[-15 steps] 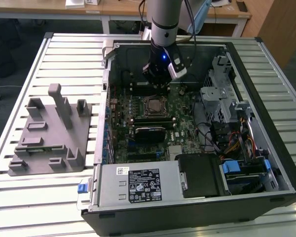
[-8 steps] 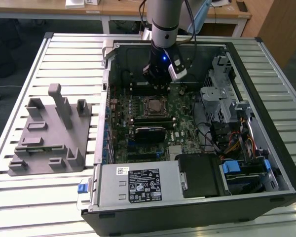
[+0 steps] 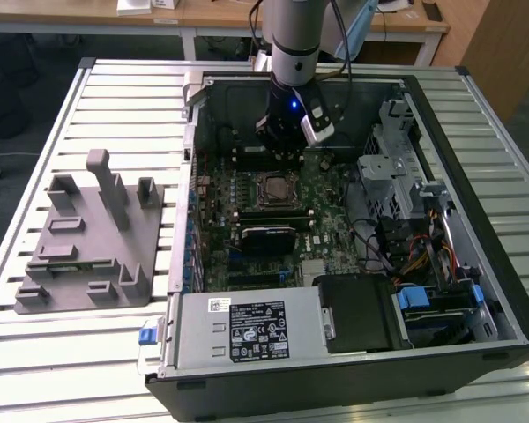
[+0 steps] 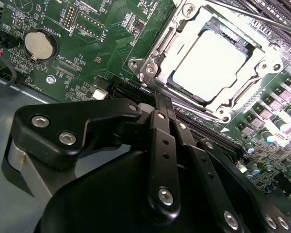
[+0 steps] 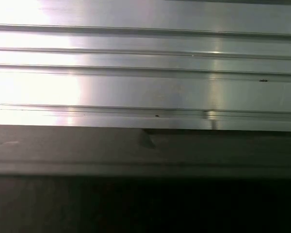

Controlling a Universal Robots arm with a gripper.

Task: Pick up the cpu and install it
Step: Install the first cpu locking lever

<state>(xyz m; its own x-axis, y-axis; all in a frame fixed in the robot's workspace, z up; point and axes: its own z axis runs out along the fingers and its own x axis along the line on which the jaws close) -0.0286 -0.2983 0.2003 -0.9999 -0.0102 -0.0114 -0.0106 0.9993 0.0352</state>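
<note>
Overhead, the upright arm's tool (image 3: pixel 282 145), pressed together, hangs beside the socketed cpu (image 3: pixel 272 188).

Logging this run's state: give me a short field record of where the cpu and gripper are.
cpu: seated in the motherboard socket, silver top showing
socket frame: metal bracket around the chip
gripper: above the board inside the open case, beside the socket, holding nothing visible
grey tray: on the slatted table, at the exterior view's left
</note>
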